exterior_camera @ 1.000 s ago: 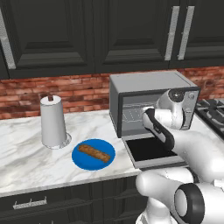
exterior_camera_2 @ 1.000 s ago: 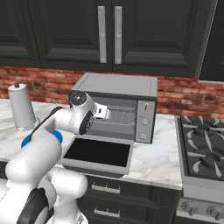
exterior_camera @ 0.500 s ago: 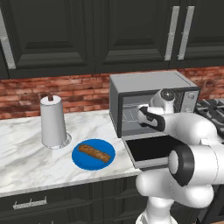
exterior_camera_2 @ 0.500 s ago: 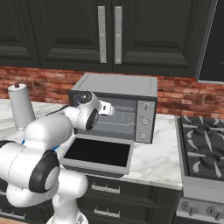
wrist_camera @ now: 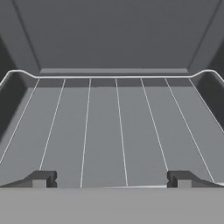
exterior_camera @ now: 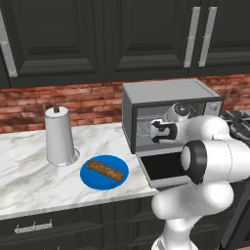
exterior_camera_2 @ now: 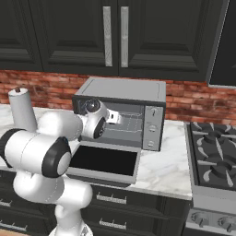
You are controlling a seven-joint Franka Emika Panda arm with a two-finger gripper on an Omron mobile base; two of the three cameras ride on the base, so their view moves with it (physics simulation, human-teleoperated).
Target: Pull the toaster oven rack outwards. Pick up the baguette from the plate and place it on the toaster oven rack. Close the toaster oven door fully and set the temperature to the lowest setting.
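We record a grey-silver toaster oven with dark interior; its rack shows thin pale wires over grey. The drop-down door carries black glass in a grey frame. At 9 o'clock from it, a speckled brown baguette lies on a bright blue plate. Counter: white marble, grey veining.

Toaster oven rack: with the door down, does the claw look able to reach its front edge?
Probably yes. The toaster oven door lies flat open, and the claw is open at the cavity mouth with its fingertips spread just above the toaster oven rack; nothing stands between them.
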